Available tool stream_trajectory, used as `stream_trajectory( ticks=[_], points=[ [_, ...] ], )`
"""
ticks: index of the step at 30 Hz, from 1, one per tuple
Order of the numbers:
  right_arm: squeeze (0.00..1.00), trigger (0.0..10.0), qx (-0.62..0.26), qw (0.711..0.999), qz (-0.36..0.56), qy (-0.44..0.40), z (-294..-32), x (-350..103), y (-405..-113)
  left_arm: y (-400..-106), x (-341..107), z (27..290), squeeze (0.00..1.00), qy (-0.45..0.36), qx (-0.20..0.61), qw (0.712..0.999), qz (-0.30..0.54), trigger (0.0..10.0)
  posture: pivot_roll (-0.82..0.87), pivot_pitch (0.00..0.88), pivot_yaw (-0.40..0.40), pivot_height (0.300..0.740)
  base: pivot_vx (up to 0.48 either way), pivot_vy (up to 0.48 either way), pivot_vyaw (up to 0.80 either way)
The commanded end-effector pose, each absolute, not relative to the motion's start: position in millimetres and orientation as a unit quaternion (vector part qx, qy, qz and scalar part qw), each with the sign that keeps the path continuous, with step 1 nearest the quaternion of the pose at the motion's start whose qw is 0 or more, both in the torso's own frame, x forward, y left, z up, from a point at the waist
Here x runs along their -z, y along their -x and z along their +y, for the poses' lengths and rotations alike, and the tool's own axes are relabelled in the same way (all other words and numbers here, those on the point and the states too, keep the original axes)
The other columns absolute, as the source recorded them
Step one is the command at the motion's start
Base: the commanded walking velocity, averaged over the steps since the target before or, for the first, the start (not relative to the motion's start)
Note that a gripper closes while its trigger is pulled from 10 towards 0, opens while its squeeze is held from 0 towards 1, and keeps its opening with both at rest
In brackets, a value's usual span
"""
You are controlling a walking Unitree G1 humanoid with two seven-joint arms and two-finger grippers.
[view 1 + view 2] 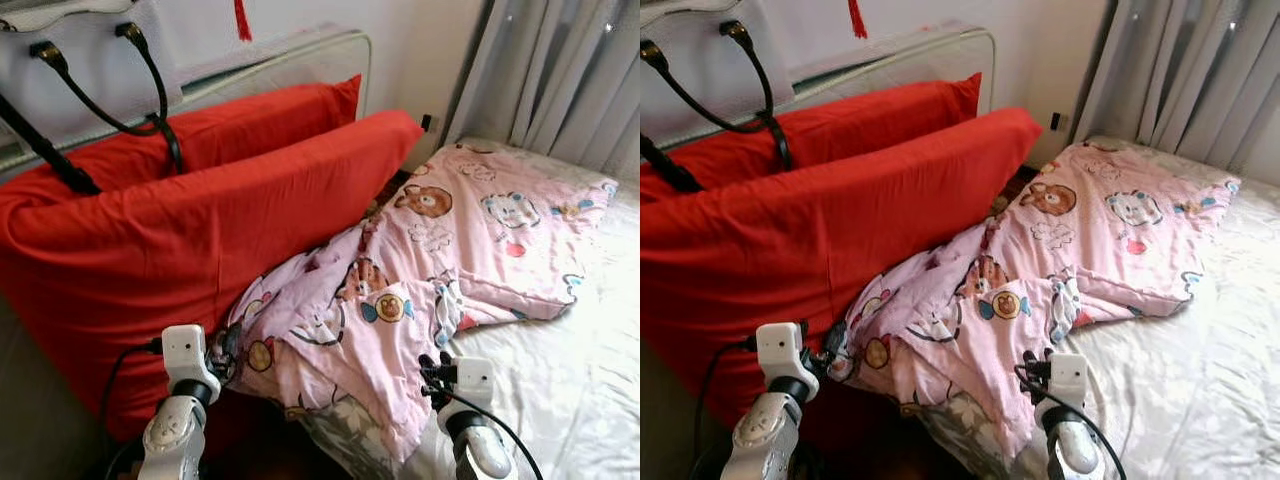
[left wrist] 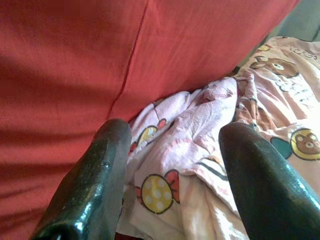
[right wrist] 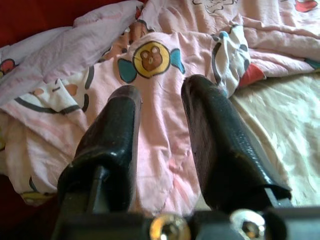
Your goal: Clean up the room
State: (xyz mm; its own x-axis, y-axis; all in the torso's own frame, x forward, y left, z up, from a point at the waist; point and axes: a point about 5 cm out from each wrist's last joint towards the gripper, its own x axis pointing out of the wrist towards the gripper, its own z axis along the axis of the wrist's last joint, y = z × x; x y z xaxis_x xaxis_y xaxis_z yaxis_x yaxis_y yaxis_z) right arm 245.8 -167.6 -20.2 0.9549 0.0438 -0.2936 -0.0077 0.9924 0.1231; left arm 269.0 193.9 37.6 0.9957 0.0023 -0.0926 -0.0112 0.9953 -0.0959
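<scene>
Blanket: pink cotton blanket with cartoon bears and sweets [image 1: 440, 260] is lying crumpled across the bed, its near edge bunching against the red pillows.
Left gripper: left gripper [image 2: 172, 175] is hovering with fingers spread wide over the blanket's bunched corner, nothing between them, just beside the red fabric.
Right gripper: right gripper [image 3: 160, 135] is pointing with fingers a narrow gap apart over the blanket's lower edge, holding nothing.
Pillows: two large red fabric pillows [image 1: 200, 220] are leaning upright, one behind the other, on the robot's left.
Sheet: pale cream bed sheet [image 1: 570, 380] is showing bare beside the blanket on the right.
Bag: grey bag with black handles [image 1: 90, 60] is sitting behind the pillows.
Curtain: grey pleated curtain [image 1: 560, 70] is hanging beyond the bed.
</scene>
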Motion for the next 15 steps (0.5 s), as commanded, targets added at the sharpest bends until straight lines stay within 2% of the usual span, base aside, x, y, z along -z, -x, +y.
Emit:
stream_trajectory(
  ticks=[1,15],
  points=[
    [0.00,10.0,-0.012,0.988,0.144,-0.061,-167.9,18.8,-245.7,-269.4,-38.7,194.3,0.00,0.044,-0.002,0.998,0.047,10.0,-0.03,0.000,-0.027,0.665,0.000,0.000,0.00],
    [0.00,10.0,-0.023,0.986,0.157,-0.057,-162.4,20.9,-246.1,-268.2,-36.7,194.4,0.00,0.046,0.000,0.997,0.055,10.0,-0.02,0.000,-0.029,0.665,0.000,0.000,0.00]
  ],
)
